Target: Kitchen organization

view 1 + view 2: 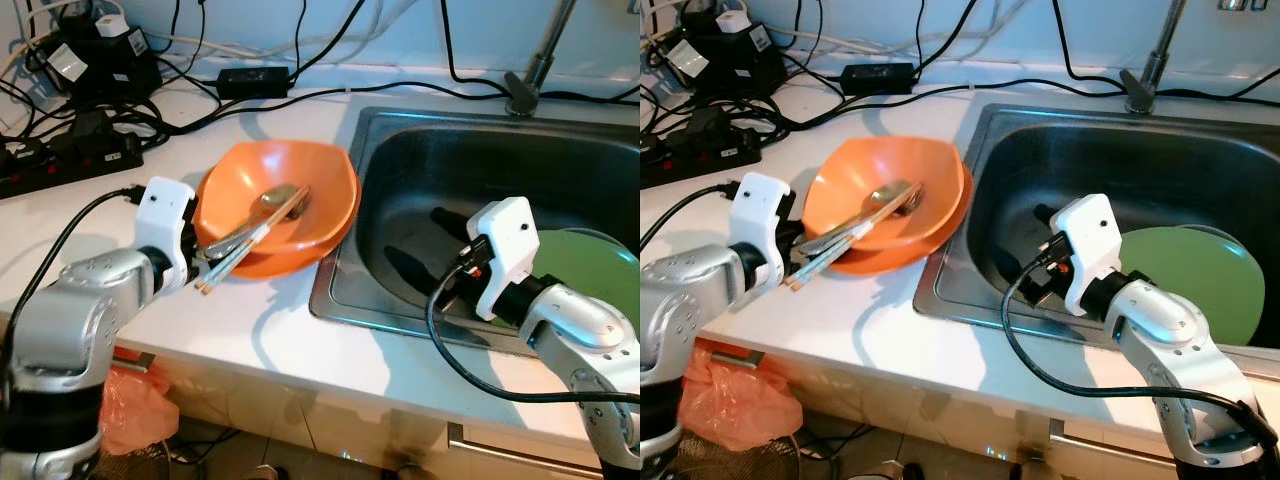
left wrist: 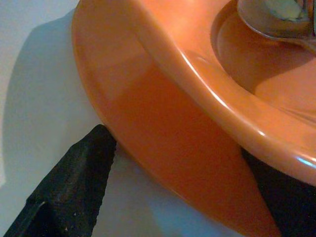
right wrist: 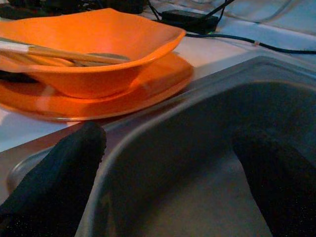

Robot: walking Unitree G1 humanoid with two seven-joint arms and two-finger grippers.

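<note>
both silver arms reach in from the near edge of the white desk (image 1: 270, 340). on the left, the left gripper (image 1: 200, 255) sits at the near rim of an orange plate (image 3: 148, 86) that lies on the desk just beside the sink (image 1: 440, 150); in the left wrist view one black finger (image 2: 74, 187) rests on the desk at the plate's edge and the other shows dark past the rim, so the jaws stand wide apart around the plate's edge, and it cannot be told whether they press on it. an orange bowl (image 1: 290, 170) sits on the plate, and in it lie a metal spoon (image 1: 275, 200) and a pair of chopsticks (image 1: 250, 240), their near ends sticking out over the rim toward the left gripper. the right gripper (image 1: 1038, 250) hangs above the steel sink, near its left wall; in the right wrist view its two fingers (image 3: 64, 173) stand wide apart with nothing between them, pointing toward the sink wall and the orange dishes beyond. a green plate (image 1: 1200, 270) lies in the sink to the right of this arm. a tap (image 1: 535, 60) rises behind the sink. at the back left of the desk lie black power strips (image 1: 70, 160), a black adapter (image 1: 255, 78) and a tangle of cables (image 1: 330, 45). below the desk edge, an orange plastic bag (image 1: 135, 405) shows near the floor.
</note>
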